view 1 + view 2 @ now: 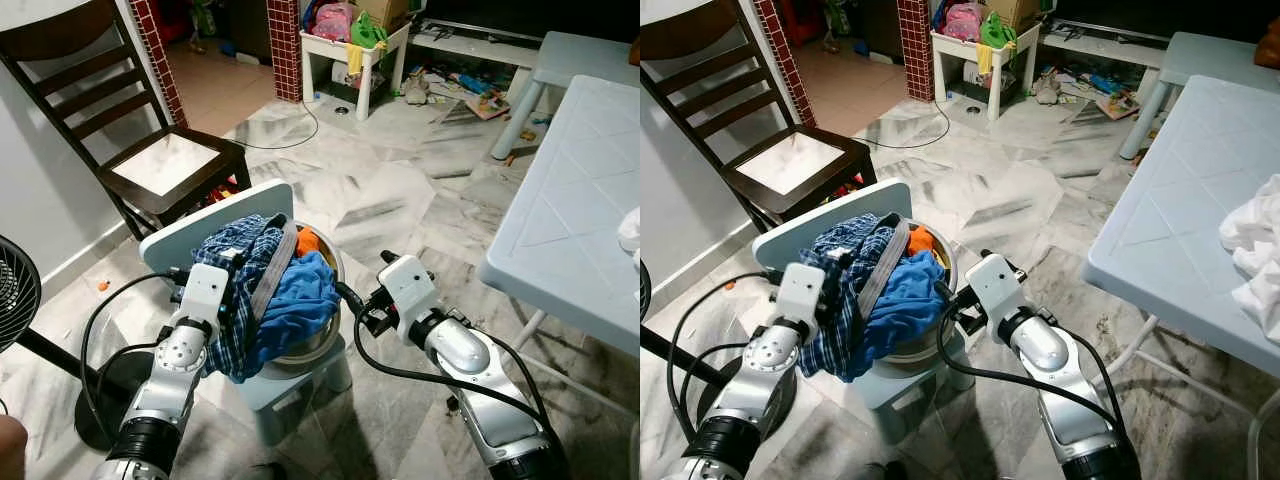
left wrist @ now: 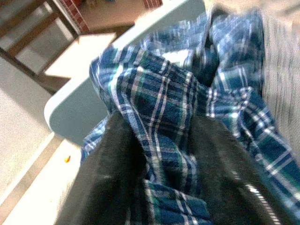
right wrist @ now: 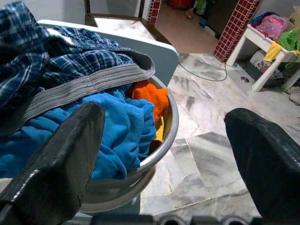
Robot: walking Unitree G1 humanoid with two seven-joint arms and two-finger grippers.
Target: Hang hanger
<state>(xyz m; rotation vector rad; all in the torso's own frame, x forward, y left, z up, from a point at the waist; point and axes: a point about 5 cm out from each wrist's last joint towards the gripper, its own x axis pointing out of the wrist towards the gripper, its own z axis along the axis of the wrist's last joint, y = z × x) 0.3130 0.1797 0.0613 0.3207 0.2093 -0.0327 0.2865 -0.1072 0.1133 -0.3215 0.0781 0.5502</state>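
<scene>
A metal bowl (image 1: 336, 268) heaped with clothes stands on a small pale-blue plastic chair (image 1: 205, 222). On top lies a pair of blue plaid shorts with a grey waistband (image 1: 272, 268), with a bright blue cloth (image 1: 303, 297) and an orange cloth (image 1: 306, 241) beside it. My left gripper (image 1: 233, 277) presses into the pile's left side, and its fingers (image 2: 110, 164) are shut on a fold of the plaid shorts (image 2: 159, 108). Just off the bowl's right rim (image 3: 172, 123), my right gripper (image 3: 164, 112) is open and holds nothing.
A dark wooden chair (image 1: 165, 165) stands behind at the left, and a black fan (image 1: 15, 290) at the far left. A pale-blue table (image 1: 570, 210) with white cloth (image 1: 1250, 250) is on the right. A cluttered white side table (image 1: 350, 50) stands at the back.
</scene>
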